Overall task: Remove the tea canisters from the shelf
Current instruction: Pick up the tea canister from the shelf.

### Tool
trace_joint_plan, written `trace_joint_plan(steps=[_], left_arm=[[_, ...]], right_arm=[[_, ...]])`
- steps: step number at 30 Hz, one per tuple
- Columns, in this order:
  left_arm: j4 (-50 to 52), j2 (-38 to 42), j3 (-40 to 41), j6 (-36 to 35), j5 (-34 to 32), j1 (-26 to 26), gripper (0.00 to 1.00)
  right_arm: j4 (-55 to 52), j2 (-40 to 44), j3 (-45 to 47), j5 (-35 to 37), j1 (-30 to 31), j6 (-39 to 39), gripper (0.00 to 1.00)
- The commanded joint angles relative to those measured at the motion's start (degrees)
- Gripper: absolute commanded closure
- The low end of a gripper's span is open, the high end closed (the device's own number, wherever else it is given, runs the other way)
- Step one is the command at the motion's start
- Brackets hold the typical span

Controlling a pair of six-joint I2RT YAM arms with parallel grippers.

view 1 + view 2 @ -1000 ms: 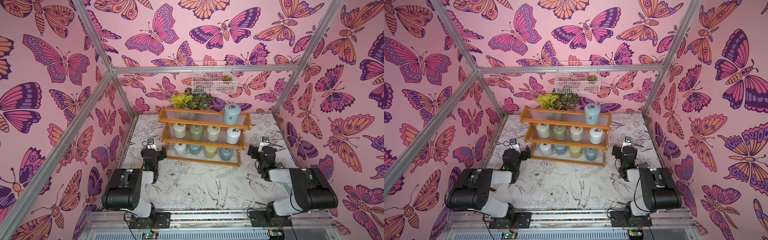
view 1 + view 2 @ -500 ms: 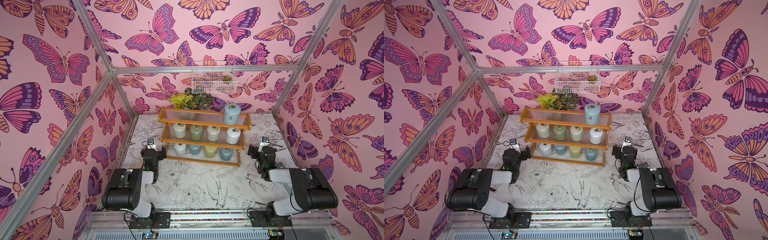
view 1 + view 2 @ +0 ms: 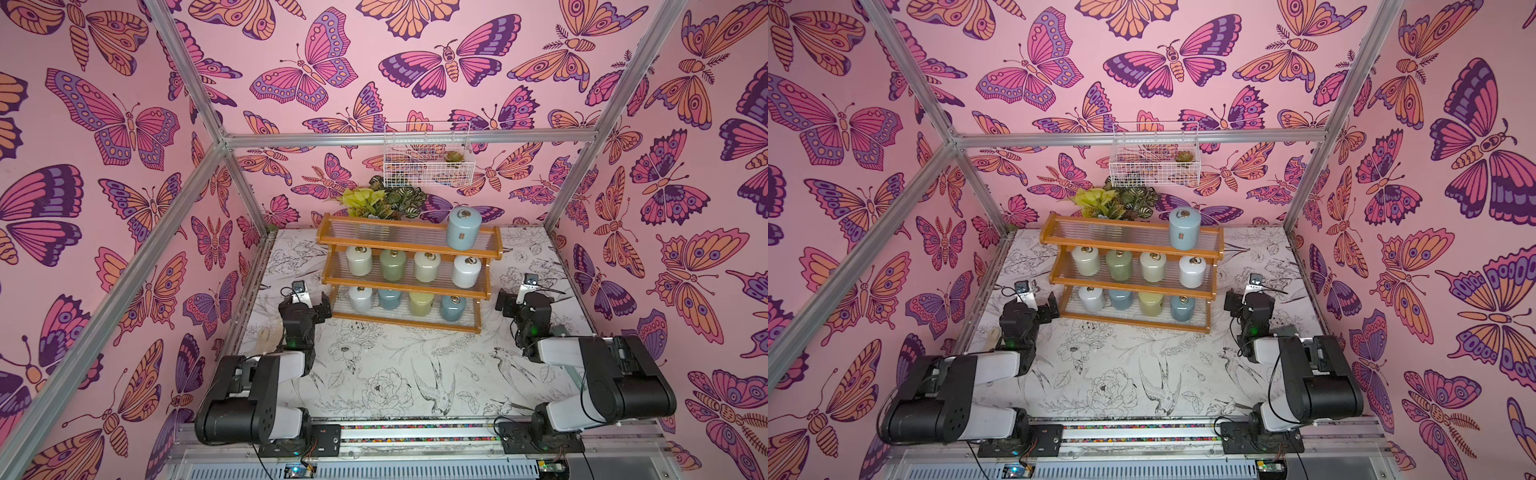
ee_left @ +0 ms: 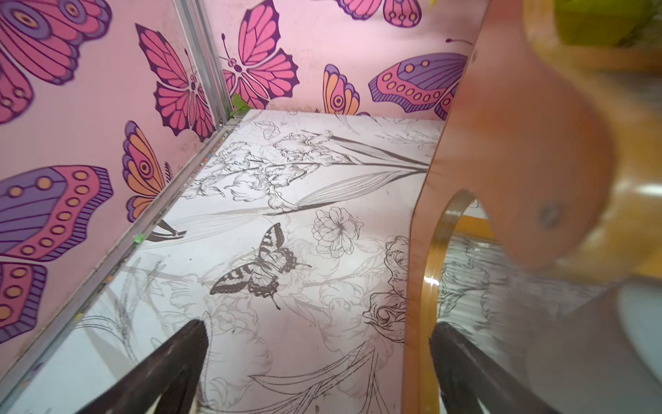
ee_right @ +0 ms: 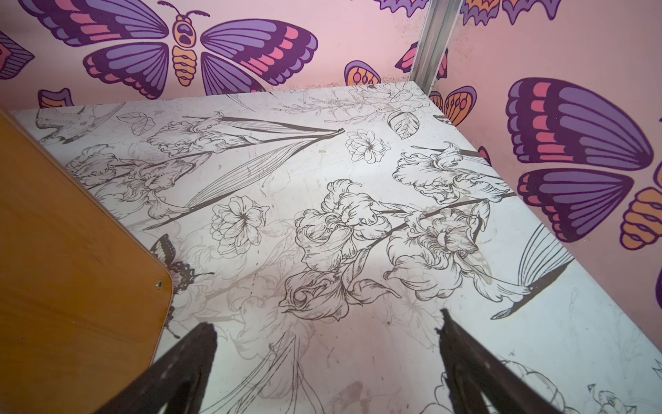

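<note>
The shelf [image 3: 409, 272] [image 3: 1133, 266], an orange-brown three-tier rack, stands at the back middle of the table. Several tea canisters stand on it: a blue-grey one [image 3: 463, 228] alone on the top tier, and full rows on the middle and bottom tiers. My left gripper [image 3: 306, 306] [image 4: 318, 344] is open at the shelf's left end. The front edge of the shelf's side panel [image 4: 501, 143] stands between its fingers. My right gripper [image 3: 521, 301] [image 5: 327, 340] is open beside the shelf's right side panel [image 5: 71, 269], over bare table.
A white wire basket [image 3: 428, 156] hangs on the back wall above potted plants [image 3: 382, 203] behind the shelf. Pink butterfly walls and aluminium posts close in both sides. The floral-print table [image 3: 395, 365] stretches in front of the shelf.
</note>
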State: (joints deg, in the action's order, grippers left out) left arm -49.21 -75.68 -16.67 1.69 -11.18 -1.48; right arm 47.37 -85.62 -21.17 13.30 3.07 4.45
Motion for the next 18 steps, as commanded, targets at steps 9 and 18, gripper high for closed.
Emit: trace_joint_plan(steps=[9, 18], left_arm=[[45.83, 28.82, -16.44, 6.31, -10.11, -2.28, 0.00], [58.01, 35.86, -22.13, 14.32, 1.31, -4.79, 0.00]], right_arm=[[0.63, -0.53, -1.09, 0.22, -0.52, -0.40, 0.01], [-23.21, 15.32, -7.99, 7.86, -0.51, 0.77, 0.01]])
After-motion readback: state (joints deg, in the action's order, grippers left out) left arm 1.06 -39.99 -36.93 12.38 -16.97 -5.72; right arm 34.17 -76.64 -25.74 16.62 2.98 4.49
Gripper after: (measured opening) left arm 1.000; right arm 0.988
